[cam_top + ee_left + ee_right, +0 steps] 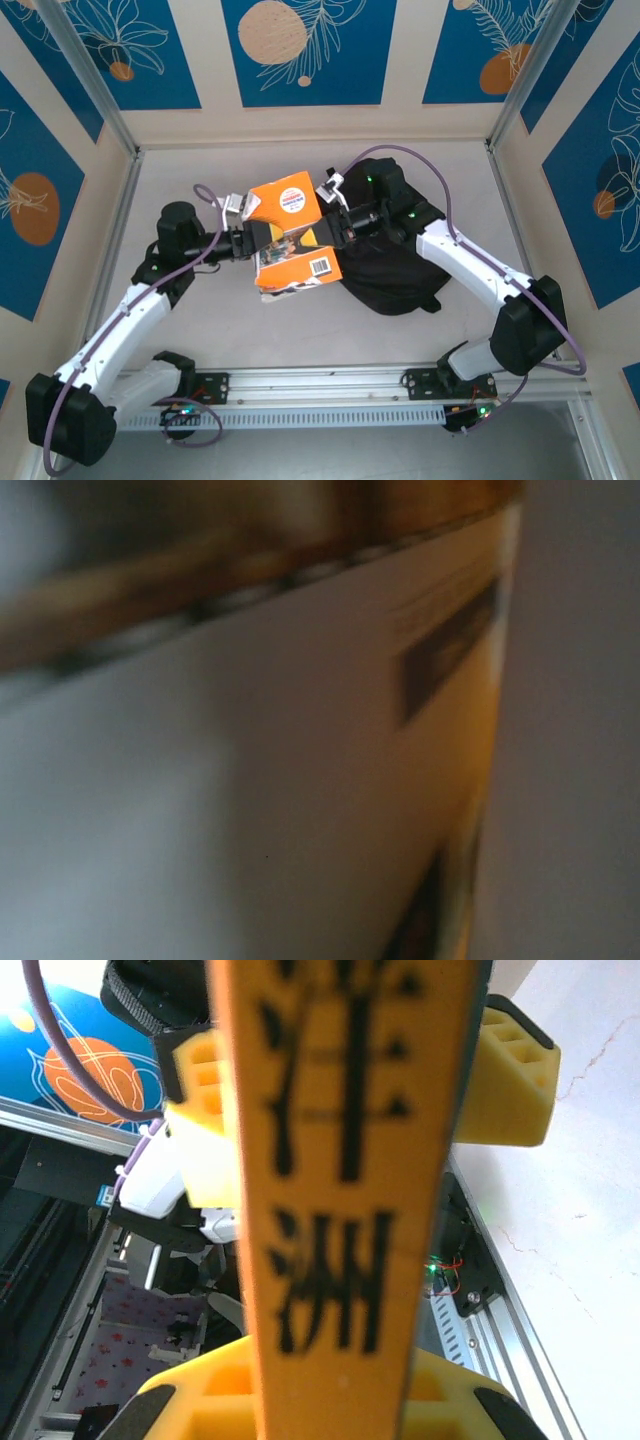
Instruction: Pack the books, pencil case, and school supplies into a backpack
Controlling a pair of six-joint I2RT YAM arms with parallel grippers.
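An orange-covered book [286,198] hangs tilted above the table's middle. My right gripper [334,208] is shut on its right edge. In the right wrist view its orange spine [340,1160] with black characters runs between the yellow fingers [515,1075] of the right gripper [340,1245]. The book's back cover, barcode side up, hangs just below the front cover. My left gripper [245,225] stands open at the left edge of this book, one finger [237,207] showing. A blurred white cover [260,780] sits close to the left wrist camera. The black backpack [400,285] lies under the right arm.
A metal rail [330,385] with the arm bases runs along the near edge. Enclosure walls and corner posts [95,85] stand close on the left, back and right. Bare table [230,330] shows in front of the book.
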